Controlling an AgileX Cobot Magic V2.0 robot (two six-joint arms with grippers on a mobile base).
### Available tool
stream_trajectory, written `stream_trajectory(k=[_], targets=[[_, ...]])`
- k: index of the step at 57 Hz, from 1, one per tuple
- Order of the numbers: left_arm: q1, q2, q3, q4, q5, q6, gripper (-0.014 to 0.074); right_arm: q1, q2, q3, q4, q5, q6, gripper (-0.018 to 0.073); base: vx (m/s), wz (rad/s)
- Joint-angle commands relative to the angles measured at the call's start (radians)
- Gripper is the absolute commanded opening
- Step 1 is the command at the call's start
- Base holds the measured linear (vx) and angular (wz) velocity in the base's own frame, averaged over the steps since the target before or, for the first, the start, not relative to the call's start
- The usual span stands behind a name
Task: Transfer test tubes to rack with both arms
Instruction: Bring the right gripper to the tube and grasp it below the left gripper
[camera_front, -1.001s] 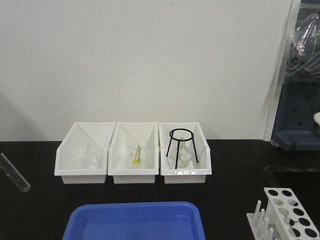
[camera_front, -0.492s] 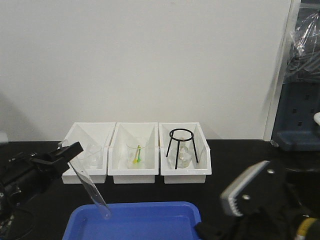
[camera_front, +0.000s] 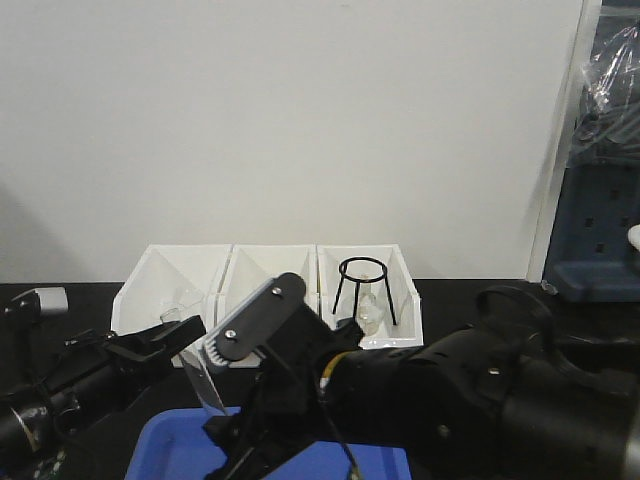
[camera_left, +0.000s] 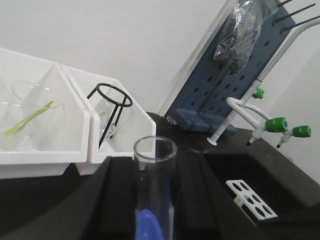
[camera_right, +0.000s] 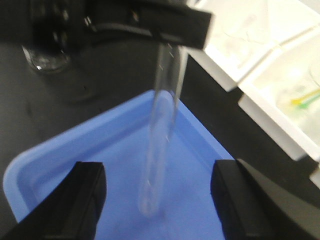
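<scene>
My left gripper (camera_left: 154, 200) is shut on a clear test tube (camera_left: 154, 170), whose open rim stands up between the fingers. In the front view the left gripper (camera_front: 185, 345) holds the tube (camera_front: 207, 382) tilted over the blue tray (camera_front: 170, 440). My right gripper (camera_right: 159, 200) is open, its fingers (camera_right: 87, 197) standing wide either side of the tube's lower end (camera_right: 157, 150) without touching it. In the front view the right gripper (camera_front: 238, 440) is to the right of the tube. The white rack (camera_left: 250, 199) shows only in the left wrist view, on the black table to the right.
Three white open-front bins (camera_front: 160, 275) stand at the back, holding beakers and a black wire tripod (camera_front: 362, 290). A glass vessel (camera_right: 47, 57) stands on the black table left of the tray. A blue pegboard (camera_left: 240, 75) with green-tipped taps is at the right.
My right arm has swung in from the right across the table, bringing its open gripper around the tube's lower end. My left gripper has moved a little right with the tube.
</scene>
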Motion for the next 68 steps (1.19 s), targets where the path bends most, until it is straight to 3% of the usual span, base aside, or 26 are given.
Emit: stream_trajectory(k=[1,21,43,68], targets=[[-0.003,-0.033,-0.034,-0.024,-0.107,-0.011,-0.0005,0.001,0.004,-0.094,0.023,-0.062,-0.008,0.0495,0.0,0.0],[-0.003,-0.033,-0.034,0.014,-0.123,-0.011,-0.0005,-0.001,0.099,-0.218,0.028,-0.064,-0.007,0.0501,0.0,0.0],[-0.002,-0.033,-0.034,0.049,-0.15,-0.012,-0.0005,-0.002,0.127,-0.247,0.027,-0.079,0.08,0.0482,0.0,0.0],[-0.002,-0.033,-0.034,0.05,-0.15,-0.031,-0.0005,-0.002,0.127,-0.247,0.024,-0.077,0.127,0.0177,0.0,0.0]])
